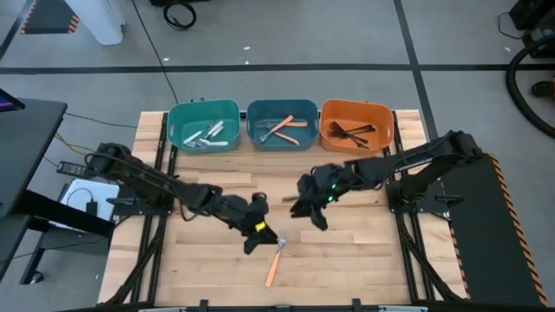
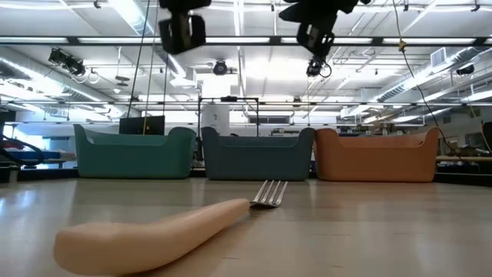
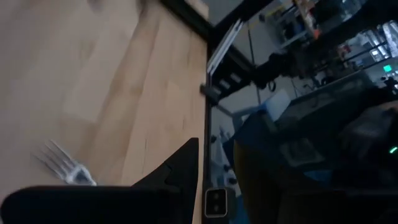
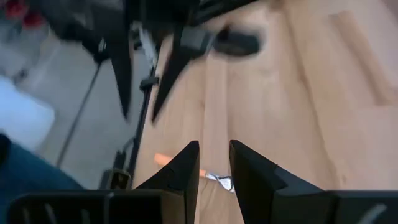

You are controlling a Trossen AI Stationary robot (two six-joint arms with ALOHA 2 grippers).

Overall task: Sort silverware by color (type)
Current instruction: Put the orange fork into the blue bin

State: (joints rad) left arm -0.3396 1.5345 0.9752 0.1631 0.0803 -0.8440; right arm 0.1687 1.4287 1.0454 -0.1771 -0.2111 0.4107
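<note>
Fork (image 1: pixel 274 263) with the orange handle lies near the tabletop's front edge, light, stiff, best pinched at its thick handle, left gripper (image 1: pixel 257 234) beside it, right gripper (image 4: pixel 213 163) above, both jaws spread and empty.

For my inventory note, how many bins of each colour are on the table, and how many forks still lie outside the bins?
Teal bin: 1
Blue bin: 1
Orange bin: 1
Fork with orange handle, on the bare table outside the bins: 1
Total: 4 things, 3 bins and 1 loose fork.
</note>
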